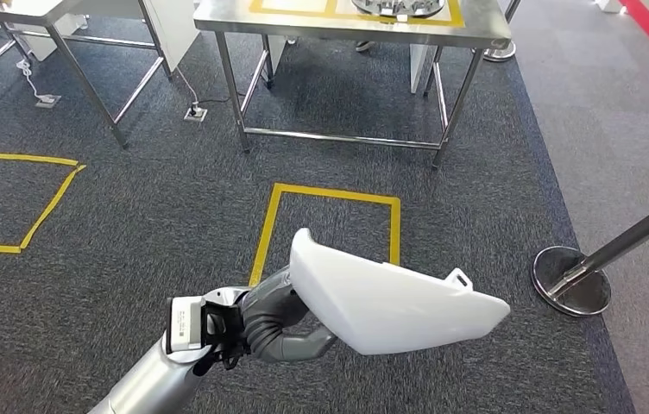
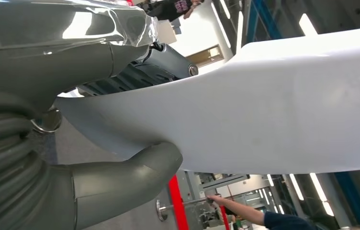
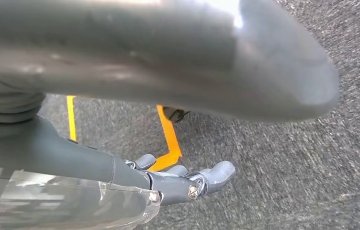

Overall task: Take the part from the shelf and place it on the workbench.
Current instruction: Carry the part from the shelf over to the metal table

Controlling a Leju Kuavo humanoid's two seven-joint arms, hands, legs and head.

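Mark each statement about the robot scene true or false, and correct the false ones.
1. The left robot hand holds the white part. True.
2. The white part already lies on the metal workbench. False: it is in the air over the grey carpet, short of the workbench.
3. A yellow tape square is marked on the carpet in front of the workbench. True.
4. The right robot hand grips a tool. False: it holds nothing, its fingers extended above the carpet.
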